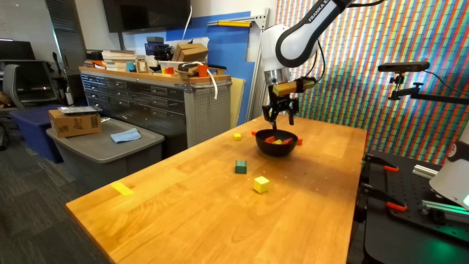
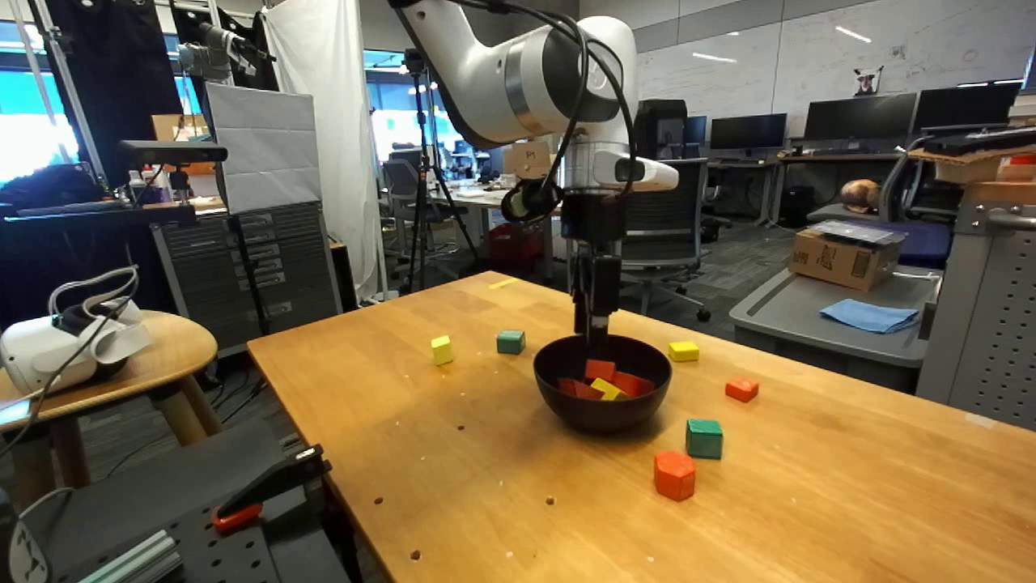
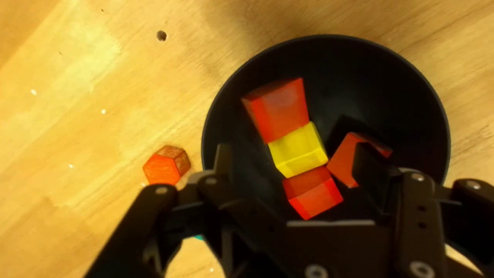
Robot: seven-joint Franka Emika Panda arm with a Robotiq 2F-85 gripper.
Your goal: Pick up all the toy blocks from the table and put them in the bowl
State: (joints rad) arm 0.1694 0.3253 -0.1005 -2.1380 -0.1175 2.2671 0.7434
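The gripper [image 1: 283,125] is hanging over the bowl [image 2: 603,414], jaws standing wide, empty; four blocks [image 3: 298,150] are lying inside; other blocks [image 2: 704,440] are sitting around it, probably light and stiff, best pinched across flat sides.

Blue cloth [image 1: 125,135] and cardboard box [image 1: 75,124] on a lidded grey bin [image 1: 91,148].

The arm [image 1: 293,46] reads "FRANKA E", cut off. A far blue box [image 1: 149,49] reads "nuc", a far carton [image 2: 528,162] "P1". Print on a parcel [image 1: 74,124] is unclear.
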